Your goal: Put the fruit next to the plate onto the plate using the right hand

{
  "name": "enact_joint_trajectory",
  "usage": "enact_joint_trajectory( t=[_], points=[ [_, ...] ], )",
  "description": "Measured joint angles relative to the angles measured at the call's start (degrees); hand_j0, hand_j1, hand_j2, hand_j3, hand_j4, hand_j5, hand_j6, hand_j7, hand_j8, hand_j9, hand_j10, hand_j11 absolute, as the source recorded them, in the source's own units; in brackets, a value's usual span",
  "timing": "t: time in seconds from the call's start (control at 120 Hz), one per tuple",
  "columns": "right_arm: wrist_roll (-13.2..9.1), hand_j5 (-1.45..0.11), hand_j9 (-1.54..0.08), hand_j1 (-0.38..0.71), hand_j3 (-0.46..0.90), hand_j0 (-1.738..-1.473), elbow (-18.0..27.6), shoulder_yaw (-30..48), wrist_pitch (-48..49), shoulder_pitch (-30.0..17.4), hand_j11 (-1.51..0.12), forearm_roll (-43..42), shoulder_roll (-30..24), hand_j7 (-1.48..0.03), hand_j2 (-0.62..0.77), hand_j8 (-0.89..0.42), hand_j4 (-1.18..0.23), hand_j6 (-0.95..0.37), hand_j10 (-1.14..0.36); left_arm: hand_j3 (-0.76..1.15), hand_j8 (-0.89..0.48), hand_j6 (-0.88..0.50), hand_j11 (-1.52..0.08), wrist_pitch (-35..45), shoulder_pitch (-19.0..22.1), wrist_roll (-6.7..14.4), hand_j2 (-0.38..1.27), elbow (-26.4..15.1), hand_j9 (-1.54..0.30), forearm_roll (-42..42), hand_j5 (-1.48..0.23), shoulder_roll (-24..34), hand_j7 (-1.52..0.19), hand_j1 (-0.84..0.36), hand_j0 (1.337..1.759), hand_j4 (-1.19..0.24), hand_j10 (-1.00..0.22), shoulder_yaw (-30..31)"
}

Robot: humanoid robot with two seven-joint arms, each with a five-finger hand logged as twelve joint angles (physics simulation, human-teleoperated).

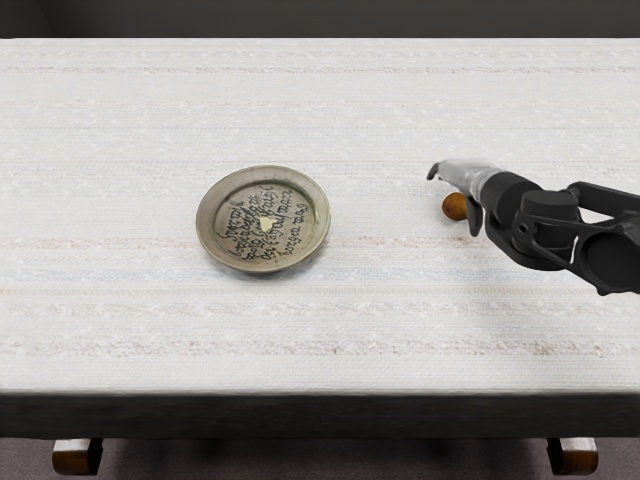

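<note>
A round, tarnished metal plate (263,218) with dark script across its face and a small pale mark at its centre lies on a pale, woven-textured surface (320,330) with a dark front edge. A small, rounded orange-brown fruit (454,206) rests on the surface well to the right of the plate and level with it, clearly apart from the rim. The robot's right hand (468,186), grey at the end of a black jointed arm that enters from the right edge, hangs directly over the fruit on the side away from the plate and hides the fruit's right part. From this angle the hand seems to touch the fruit, but it stands wide and has not closed on it. The fruit's underside appears to sit on the surface rather than above it. Two brown wooden feet (77,455) show beneath the front edge, one far to the lower left of the plate and one far to its lower right.
</note>
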Motion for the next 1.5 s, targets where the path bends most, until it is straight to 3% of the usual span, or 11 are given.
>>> enact_joint_trajectory(
  t=[0.35, 0.542, 0.825, 1.5],
  points=[
    [0.05, -0.32, -0.32, -0.06, 0.00, -1.658, -2.98, -0.23, -0.17, 0.01, -0.32, -0.02, 1.22, -0.32, -0.05, -0.25, -0.25, -0.25, -0.25, 0.00, -0.02, -0.02, -0.03, 0.00, 0.00, 0.00, 0.00, 0.00, -0.03, 0.00, -0.03, 0.00, -0.03, 0.32, 1.658, -0.02, -0.02, 0.01],
    [-0.02, -0.46, -0.46, 0.07, 0.00, -1.658, -3.23, -1.38, -0.17, 0.30, -0.46, 0.13, 1.59, -0.46, -0.07, -0.36, -0.36, -0.36, -0.36, 0.00, -0.02, -0.02, -0.03, 0.00, 0.00, 0.00, 0.00, 0.00, -0.03, 0.00, -0.03, 0.00, -0.03, 0.32, 1.658, -0.02, -0.02, 0.00],
    [-0.01, -0.53, -0.53, 0.14, 0.00, -1.658, -3.26, -1.56, 0.14, 0.74, -0.53, 0.41, 1.58, -0.53, -0.08, -0.41, -0.41, -0.41, -0.41, 0.00, -0.02, -0.02, -0.03, 0.00, 0.00, 0.00, 0.00, 0.00, -0.03, 0.00, -0.03, 0.00, -0.03, 0.32, 1.658, -0.02, -0.02, 0.00],
    [-0.11, -0.63, -0.64, 0.22, 0.00, -1.656, -3.29, -1.49, -0.16, 0.34, -0.66, 0.44, 1.60, -0.64, -0.08, -0.38, -0.51, -0.50, -0.36, 0.00, -0.02, -0.02, -0.03, 0.00, 0.00, 0.01, 0.00, 0.00, -0.03, 0.00, -0.03, 0.00, -0.03, 0.33, 1.658, -0.02, -0.02, 0.00]
  ],
)
